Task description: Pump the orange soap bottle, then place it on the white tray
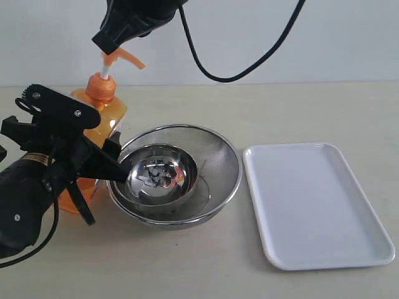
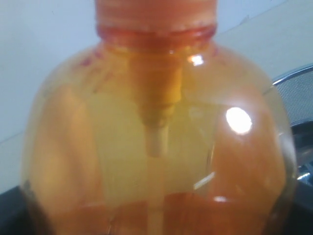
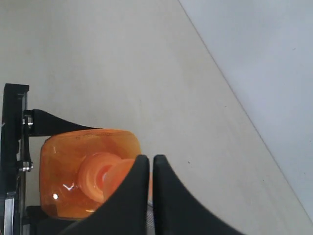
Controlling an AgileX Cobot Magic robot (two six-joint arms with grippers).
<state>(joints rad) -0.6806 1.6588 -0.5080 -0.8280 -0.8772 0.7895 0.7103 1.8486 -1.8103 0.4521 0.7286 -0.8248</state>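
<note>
My left fingers clasp the body of the orange soap bottle, which stands on the bench just beside a steel bowl nested in a mesh bowl. The white tray lies well apart, past the bowls. Farther back, my right fingers are pressed together, tips on the pump head.

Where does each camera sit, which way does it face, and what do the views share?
Exterior view: off the arms, looking down across the table at the orange soap bottle, steel bowl and white tray; left gripper around the bottle, right gripper above its pump.
Left wrist view: close against the bottle's shoulder, facing it sideways; no gripper clearly shows.
Right wrist view: straight down on the pump past its own shut fingertips.
Shared: all three show the bottle.
</note>
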